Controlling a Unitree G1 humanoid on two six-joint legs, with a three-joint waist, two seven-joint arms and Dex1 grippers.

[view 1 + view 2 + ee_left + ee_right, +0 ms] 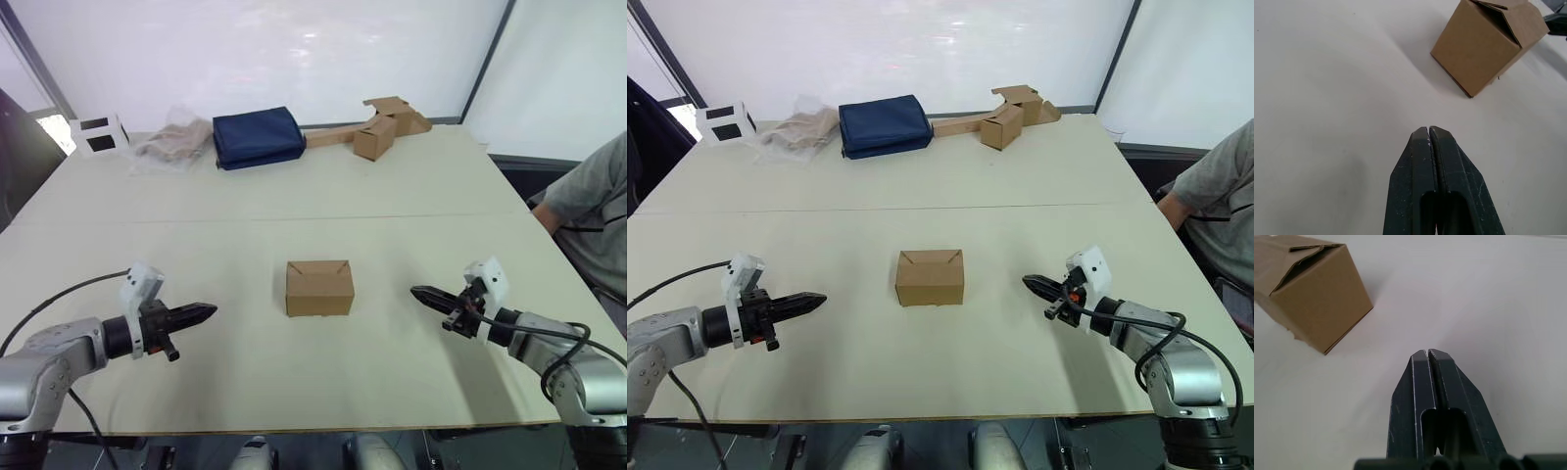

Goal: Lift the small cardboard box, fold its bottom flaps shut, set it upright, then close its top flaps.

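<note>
From the head camera, the small cardboard box (318,288) sits upright mid-worktop (294,196), top flaps (318,266) folded down into a V seam. The left claw (204,312) and right claw (423,294) flank it, both well apart from it. Left wrist view — fingers (1422,161) pressed together, empty. Right wrist view — fingers (1420,382) together too, box off to one side.

The small cardboard box (319,288) stands on the worktop (294,196) at the centre of the frame. The left gripper (201,313) sits lower left of it, the right gripper (423,294) lower right, both well apart from it. Along the top edge, from left to right: a windowed box (98,134), a bag (174,143), a folded cloth (258,137), then a smaller box with loose cardboard (377,129). A person (593,211) is at the right edge.
</note>
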